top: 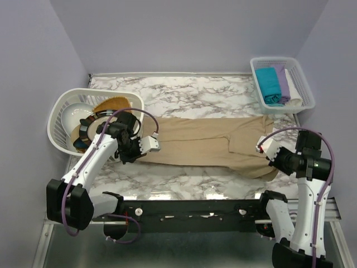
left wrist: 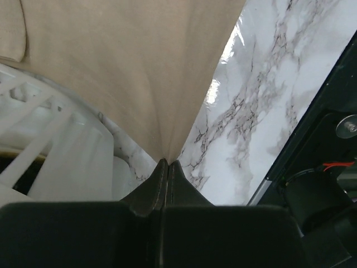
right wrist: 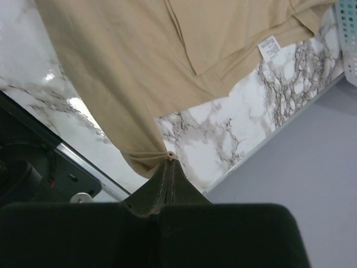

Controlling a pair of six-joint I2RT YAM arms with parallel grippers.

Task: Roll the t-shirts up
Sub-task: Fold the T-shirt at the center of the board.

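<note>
A large beige t-shirt (top: pixel 201 145) lies stretched across the marble table, folded lengthwise. My left gripper (top: pixel 149 146) is shut on its left end; in the left wrist view (left wrist: pixel 167 162) the cloth (left wrist: pixel 134 72) fans out from the closed fingertips. My right gripper (top: pixel 263 147) is shut on its right near corner; in the right wrist view (right wrist: pixel 170 158) a pinch of beige fabric (right wrist: pixel 128 72) bunches at the tips. A teal roll (top: pixel 269 85), a lilac roll (top: pixel 282 82) and a white roll (top: pixel 293 89) lie in the basket at the back right.
A white basket (top: pixel 304 84) at the back right holds the rolls. A white laundry basket (top: pixel 61 114) at the left holds a white bowl, a dark-rimmed plate (top: pixel 89 129) and a golden-brown woven piece (top: pixel 117 104). A black rail (top: pixel 189 209) runs along the near table edge.
</note>
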